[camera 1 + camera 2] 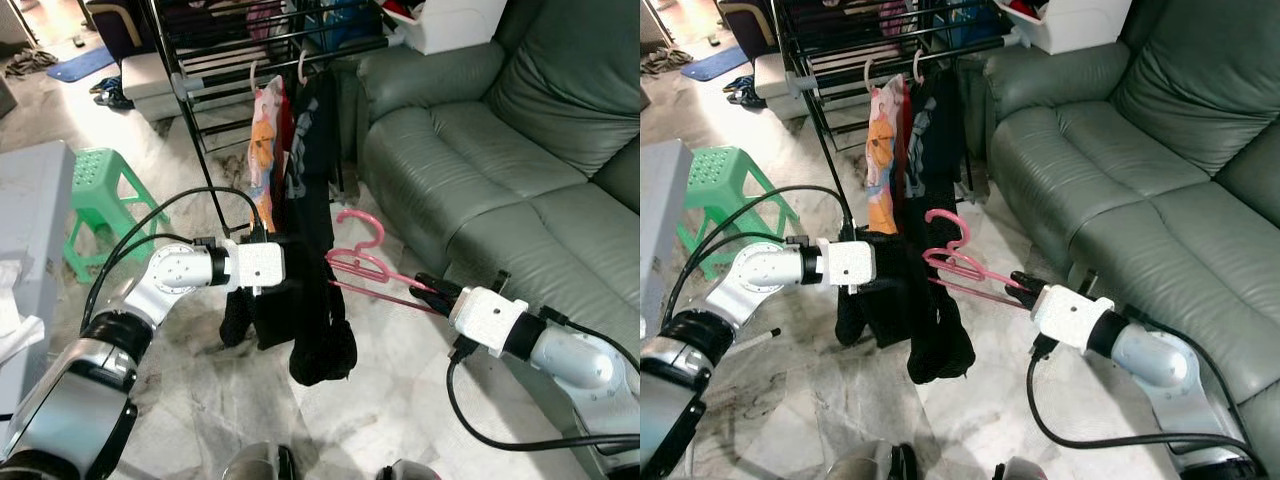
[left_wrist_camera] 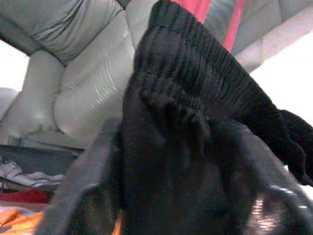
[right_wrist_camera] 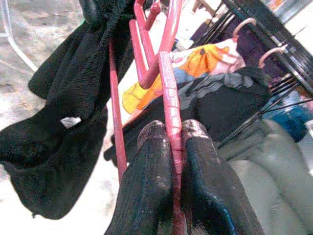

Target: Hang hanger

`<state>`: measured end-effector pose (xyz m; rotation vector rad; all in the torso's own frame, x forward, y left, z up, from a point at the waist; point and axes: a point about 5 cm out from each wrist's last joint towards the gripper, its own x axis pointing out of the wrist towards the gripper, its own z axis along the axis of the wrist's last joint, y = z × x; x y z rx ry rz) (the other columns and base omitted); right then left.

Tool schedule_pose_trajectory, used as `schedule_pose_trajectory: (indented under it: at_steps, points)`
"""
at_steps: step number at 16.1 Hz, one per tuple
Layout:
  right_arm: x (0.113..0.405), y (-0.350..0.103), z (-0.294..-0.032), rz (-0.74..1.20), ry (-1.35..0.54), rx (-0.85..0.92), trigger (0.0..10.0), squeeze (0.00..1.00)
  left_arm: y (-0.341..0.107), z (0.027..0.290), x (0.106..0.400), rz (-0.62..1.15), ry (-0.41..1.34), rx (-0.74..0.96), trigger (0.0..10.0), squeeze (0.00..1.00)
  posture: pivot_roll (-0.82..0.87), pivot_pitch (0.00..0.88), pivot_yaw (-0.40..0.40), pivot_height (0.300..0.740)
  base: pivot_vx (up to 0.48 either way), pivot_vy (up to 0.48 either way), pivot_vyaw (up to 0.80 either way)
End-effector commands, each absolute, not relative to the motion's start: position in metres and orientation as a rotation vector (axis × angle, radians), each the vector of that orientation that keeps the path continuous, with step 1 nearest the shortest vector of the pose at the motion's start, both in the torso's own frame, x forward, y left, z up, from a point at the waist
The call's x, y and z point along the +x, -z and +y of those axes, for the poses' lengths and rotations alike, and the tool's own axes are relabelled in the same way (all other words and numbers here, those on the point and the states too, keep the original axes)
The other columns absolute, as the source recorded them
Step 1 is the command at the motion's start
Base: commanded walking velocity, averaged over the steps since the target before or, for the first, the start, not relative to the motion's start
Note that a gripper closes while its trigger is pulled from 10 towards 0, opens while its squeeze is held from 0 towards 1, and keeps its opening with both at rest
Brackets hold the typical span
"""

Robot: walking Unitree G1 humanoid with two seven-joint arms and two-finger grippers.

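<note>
Eye view: right gripper (image 1: 437, 291) clamps pink hanger (image 1: 362, 262) near the sofa (image 1: 470, 170); left gripper (image 1: 285, 266) is open around the black garment (image 1: 318, 340) draped on it.
Right wrist: fingers (image 3: 146, 186) pinch the arm's tip; garment may slide off if tilted.

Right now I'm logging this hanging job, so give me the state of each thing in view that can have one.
Pink hanger: off the rack, clamped at one end, hook up.
Black garment: partly draped on the hanger, hanging down.
Right gripper: shut on the hanger.
Left gripper: open around the garment's edge.
Drying rack: standing, two clothed hangers on it.
Green stool: upright on the floor.
</note>
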<state>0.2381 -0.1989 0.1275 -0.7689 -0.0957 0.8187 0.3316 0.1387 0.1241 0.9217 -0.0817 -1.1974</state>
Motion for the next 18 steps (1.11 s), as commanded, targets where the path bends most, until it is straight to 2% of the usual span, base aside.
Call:
schedule_pose_trajectory:
  at_steps: [1,10,13,18]
  points:
    - [0.239,-0.132,-0.195,-0.144,-0.815,-0.779,10.0,0.0,-0.128,0.141,0.335,-0.074,1.204,0.929,0.0,0.0,-0.06,0.013,0.071,0.74,0.0,0.0,0.0]
    - [0.239,-0.126,-0.191,-0.169,-0.845,-0.838,10.0,0.0,-0.126,0.127,0.337,-0.028,1.287,0.885,0.0,0.0,-0.07,0.016,0.073,0.74,0.0,0.0,0.0]
    - [0.239,-0.125,-0.189,-0.177,-0.849,-0.841,10.0,0.0,-0.12,0.12,0.332,-0.004,1.377,0.849,0.0,0.0,-0.07,0.016,0.074,0.74,0.0,0.0,0.0]
    - [0.243,-0.126,-0.186,-0.194,-0.85,-0.84,10.0,0.0,-0.119,0.12,0.33,0.023,1.412,0.816,0.0,0.0,-0.07,0.024,0.068,0.74,0.0,0.0,0.0]
